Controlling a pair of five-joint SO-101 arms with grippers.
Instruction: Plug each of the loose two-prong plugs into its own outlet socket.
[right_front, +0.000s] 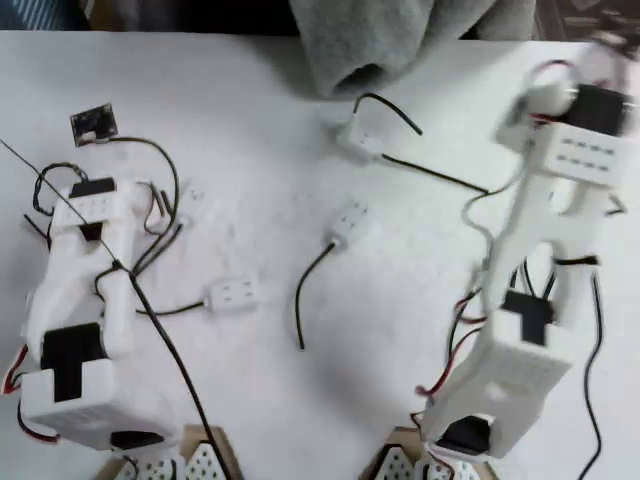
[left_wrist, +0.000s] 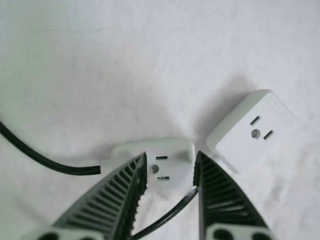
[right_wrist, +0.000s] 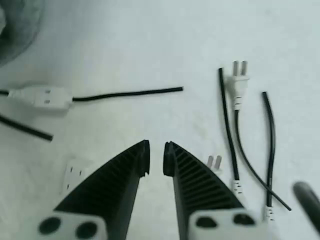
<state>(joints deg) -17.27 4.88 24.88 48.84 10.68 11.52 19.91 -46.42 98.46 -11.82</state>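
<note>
The left gripper (left_wrist: 170, 159) stands with its two black ribbed fingers (left_wrist: 122, 192) apart, the left one over the face of a small white outlet socket (left_wrist: 167, 162) that lies on the table (left_wrist: 100, 65), the right one by its end. The fingertips are above the socket; whether they press it cannot be told. A black cord (left_wrist: 45, 162) runs from this socket. A second socket block (left_wrist: 255, 130) sits just beside it, slot face up and turned at an angle.

The right gripper (right_wrist: 156, 150) has its fingers almost together, with only a narrow slit between them and nothing in it. A two-prong plug (right_wrist: 239, 75) lies well off to one side, prongs pointing away from the gripper. The prongs of another plug (right_wrist: 215, 161) peep out right beside one finger. On the other side are a corded socket (right_wrist: 42, 96) and a flat socket piece (right_wrist: 74, 176).

From above, two more sockets (right_front: 232, 293) (right_front: 350, 222) lie between the arms, and a grey cloth (right_front: 380, 40) lies at the table's far edge.
</note>
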